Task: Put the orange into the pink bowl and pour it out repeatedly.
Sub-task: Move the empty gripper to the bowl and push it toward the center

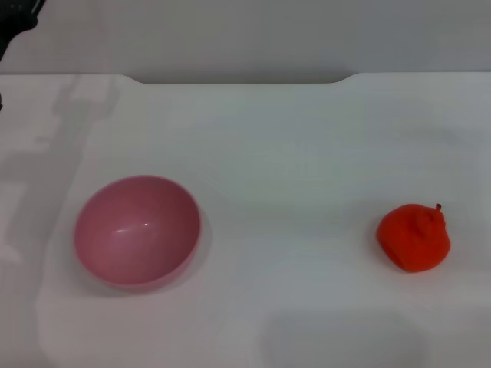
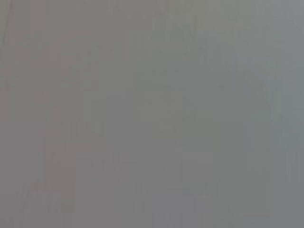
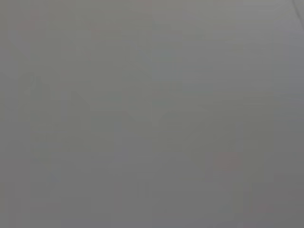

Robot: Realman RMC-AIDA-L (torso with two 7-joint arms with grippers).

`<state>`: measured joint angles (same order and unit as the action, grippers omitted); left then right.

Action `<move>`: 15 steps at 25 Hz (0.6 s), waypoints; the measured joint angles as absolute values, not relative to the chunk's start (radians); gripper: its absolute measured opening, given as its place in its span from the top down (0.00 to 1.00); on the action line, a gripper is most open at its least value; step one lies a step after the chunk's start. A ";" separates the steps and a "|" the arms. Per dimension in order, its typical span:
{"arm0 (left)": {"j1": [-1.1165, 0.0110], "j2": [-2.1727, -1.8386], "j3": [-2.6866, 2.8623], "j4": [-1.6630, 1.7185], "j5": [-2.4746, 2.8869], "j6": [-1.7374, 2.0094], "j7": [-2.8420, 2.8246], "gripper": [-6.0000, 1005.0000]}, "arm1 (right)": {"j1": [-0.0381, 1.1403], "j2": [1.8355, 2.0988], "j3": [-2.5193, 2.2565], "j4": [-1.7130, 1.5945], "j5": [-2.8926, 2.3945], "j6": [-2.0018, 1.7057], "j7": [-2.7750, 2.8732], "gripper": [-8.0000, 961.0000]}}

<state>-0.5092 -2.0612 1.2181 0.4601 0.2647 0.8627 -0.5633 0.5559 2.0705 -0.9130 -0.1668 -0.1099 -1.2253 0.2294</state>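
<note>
The pink bowl stands upright and empty on the white table, at the front left in the head view. The orange, red-orange with a small dark stem, lies on the table at the front right, well apart from the bowl. Neither gripper shows in the head view. Both wrist views show only a plain grey surface, with no fingers, bowl or orange in them.
The white table reaches back to a far edge with a shallow notch in it. A dark part of the robot shows at the top left corner.
</note>
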 joint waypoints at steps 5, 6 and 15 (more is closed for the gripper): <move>-0.488 -2.065 1.218 0.455 0.252 0.959 -0.553 0.29 | 0.574 2.069 -0.923 -0.188 -0.114 -1.206 0.216 0.42; -0.484 -2.065 1.218 0.455 0.246 0.967 -0.554 0.29 | 0.572 2.070 -0.925 -0.195 -0.114 -1.207 0.219 0.42; -0.479 -2.066 1.227 0.417 0.147 1.020 -0.561 0.29 | 0.571 2.076 -0.965 -0.189 -0.116 -1.210 0.309 0.43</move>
